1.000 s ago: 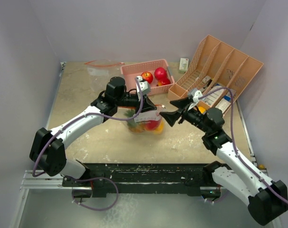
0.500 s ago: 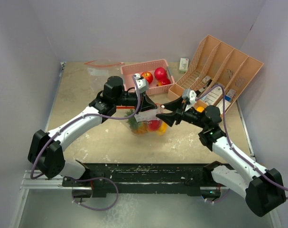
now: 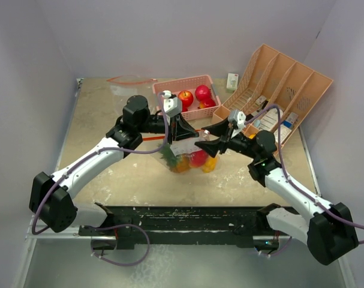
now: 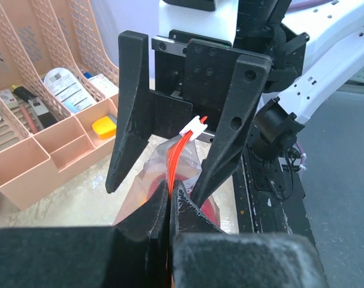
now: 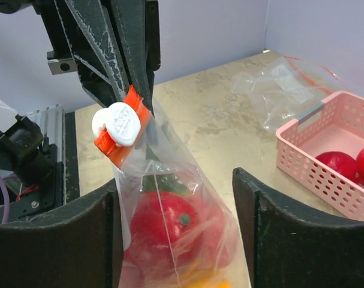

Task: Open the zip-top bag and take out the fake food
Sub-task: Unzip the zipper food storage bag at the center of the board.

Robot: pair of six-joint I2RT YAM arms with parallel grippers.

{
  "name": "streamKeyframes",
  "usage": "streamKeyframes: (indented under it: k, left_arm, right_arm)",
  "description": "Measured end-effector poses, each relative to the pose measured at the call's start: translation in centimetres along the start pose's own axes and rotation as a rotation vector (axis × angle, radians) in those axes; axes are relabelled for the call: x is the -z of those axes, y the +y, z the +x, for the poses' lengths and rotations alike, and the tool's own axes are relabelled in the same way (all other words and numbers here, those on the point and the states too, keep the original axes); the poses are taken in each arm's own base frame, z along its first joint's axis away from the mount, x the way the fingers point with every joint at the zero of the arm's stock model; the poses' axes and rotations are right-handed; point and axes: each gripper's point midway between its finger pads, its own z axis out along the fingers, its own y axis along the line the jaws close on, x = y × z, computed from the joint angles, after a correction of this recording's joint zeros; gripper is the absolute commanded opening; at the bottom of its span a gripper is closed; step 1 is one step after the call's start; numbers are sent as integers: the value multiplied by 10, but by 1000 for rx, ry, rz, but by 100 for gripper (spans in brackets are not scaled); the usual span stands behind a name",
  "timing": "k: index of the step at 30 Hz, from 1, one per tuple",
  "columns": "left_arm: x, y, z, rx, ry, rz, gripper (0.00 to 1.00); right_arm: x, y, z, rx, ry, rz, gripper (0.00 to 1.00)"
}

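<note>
The left pincer (image 4: pixel 170 201) is clenched on the orange zip strip (image 4: pixel 174 161) at the top of the bag (image 3: pixel 184 149). The whole load hangs from that thin pinch over the middle of the tabletop (image 3: pixel 110 120), in front of the pink basket (image 3: pixel 170 90). The right pincer (image 5: pixel 176 183) is released, with a finger on either side of the plastic below the white slider (image 5: pixel 117 125) and not touching it, as far as the wrist view shows.

The main risk is that the right pincer closes too low. It would then catch loose film instead of the slider, and pulling would only stretch or tear the bag while the zip stayed sealed. A hard sideways tug could also drag the strip out of the left pincer, since the fake food (image 5: pixel 170 225) weighs on that one hold, and the bag would drop and tip.

The bag's long axis runs close to vertical, with the sealed mouth uppermost and the red, yellow and orange pieces bunched at the bottom. The zip line runs from the left pincer towards the right arm, with the slider at the end nearer the right arm. I cannot tell whether the bag's bottom rests on the tabletop or hangs just above it.
</note>
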Motion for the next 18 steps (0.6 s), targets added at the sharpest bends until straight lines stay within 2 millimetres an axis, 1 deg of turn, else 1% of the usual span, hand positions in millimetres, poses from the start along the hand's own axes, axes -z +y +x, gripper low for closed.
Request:
streamKeyframes:
  k: [3,6,8,11,15,16,18]
  left_arm:
    - [0,-3,-2,4,-6,14,0]
    - [0,-4,-2,3,-7,23,0]
    - [0,-5,-1,5,-4,29,0]
    - [-2,-4,2,11,1,34,0]
    - [-3,0,4,14,5,26,0]
    - [-3,0,5,17,5,27,0]
    - [-3,-1,4,16,5,33,0]
  right_arm:
    - [-3,0,-3,7,-8,-16,59]
    - [-7,3,-6,8,-15,-52,57]
    - [-10,4,-8,12,-19,-76,53]
    - [-12,8,-10,16,-19,-110,35]
    - [-12,16,-9,9,-9,-153,2]
    - [-11,17,-9,12,-9,-158,0]
    - [-11,17,-8,6,-5,-160,0]
